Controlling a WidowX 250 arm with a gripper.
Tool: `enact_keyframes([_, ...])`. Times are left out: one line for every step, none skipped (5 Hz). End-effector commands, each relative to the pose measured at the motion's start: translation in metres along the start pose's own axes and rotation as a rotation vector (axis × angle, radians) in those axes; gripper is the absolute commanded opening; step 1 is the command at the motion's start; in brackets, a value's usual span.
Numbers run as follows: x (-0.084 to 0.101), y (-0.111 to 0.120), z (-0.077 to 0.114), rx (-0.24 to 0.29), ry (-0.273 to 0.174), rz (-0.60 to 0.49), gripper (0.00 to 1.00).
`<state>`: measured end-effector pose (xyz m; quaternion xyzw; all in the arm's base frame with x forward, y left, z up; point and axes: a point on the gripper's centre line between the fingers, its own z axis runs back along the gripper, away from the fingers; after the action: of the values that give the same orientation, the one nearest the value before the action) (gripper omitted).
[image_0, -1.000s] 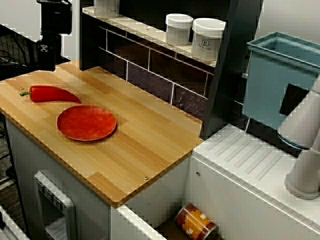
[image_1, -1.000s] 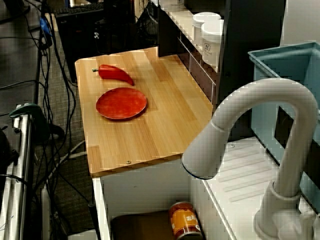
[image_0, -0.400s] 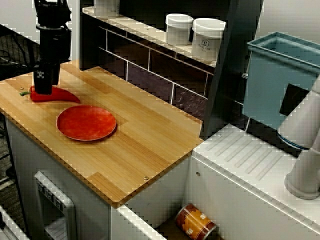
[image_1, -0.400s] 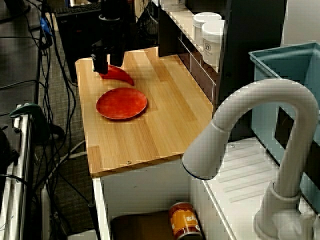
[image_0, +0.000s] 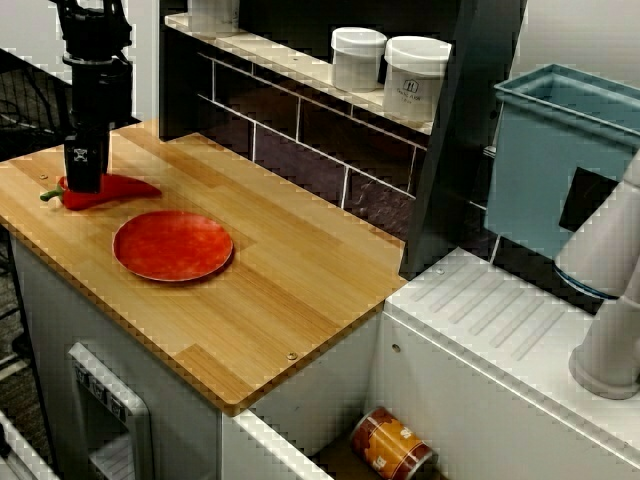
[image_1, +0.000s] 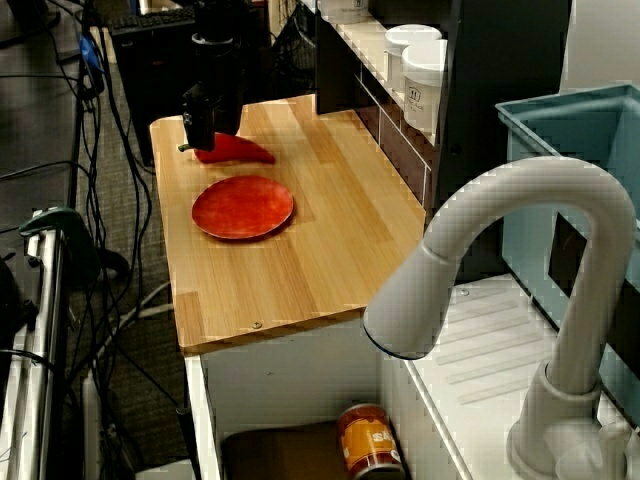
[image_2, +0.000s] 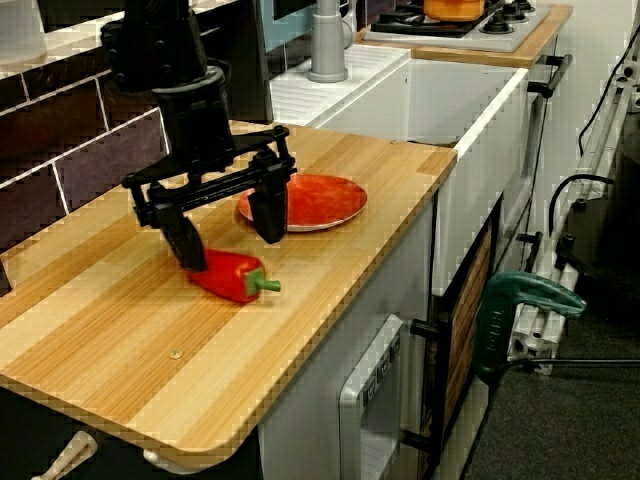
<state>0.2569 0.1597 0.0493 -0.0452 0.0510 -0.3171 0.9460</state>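
Note:
A red pepper (image_0: 115, 189) with a green stem lies at the far left of the wooden counter (image_0: 300, 280). My black gripper (image_2: 228, 248) stands low over it, open wide. In the view from the counter's end one finger (image_2: 186, 240) touches the pepper (image_2: 228, 275) at its rear end, while the other hangs apart on the plate side. A round red plate (image_0: 172, 245) lies just beside the pepper, empty. In the view over the tap the gripper (image_1: 200, 138) hides the pepper's (image_1: 240, 151) stem end.
Two white jars (image_0: 415, 78) stand on the shelf behind the counter. A teal bin (image_0: 560, 160) and a white tap (image_1: 500, 260) are at the right by the ribbed drainboard (image_0: 500, 330). An orange can (image_0: 392, 445) lies in the sink below.
The gripper has come down from above the counter's back corner onto the pepper. The pepper has turned slightly, its tip swinging toward the wall.

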Motion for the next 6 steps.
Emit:
enact_keyframes([-0.017, 0.002, 0.003, 0.01, -0.063, 0.104, 1.0])
enact_keyframes([-0.017, 0.0, 0.001, -0.002, -0.103, 0.212, 1.0])
enact_keyframes([-0.017, 0.0, -0.001, -0.002, -0.112, 0.268, 1.0])
enact_keyframes([-0.016, 0.001, -0.005, -0.011, -0.113, 0.305, 1.0])
enact_keyframes([-0.018, 0.001, -0.007, -0.01, -0.119, 0.337, 0.0])
enact_keyframes([-0.02, 0.001, -0.008, -0.017, -0.11, 0.351, 0.0])
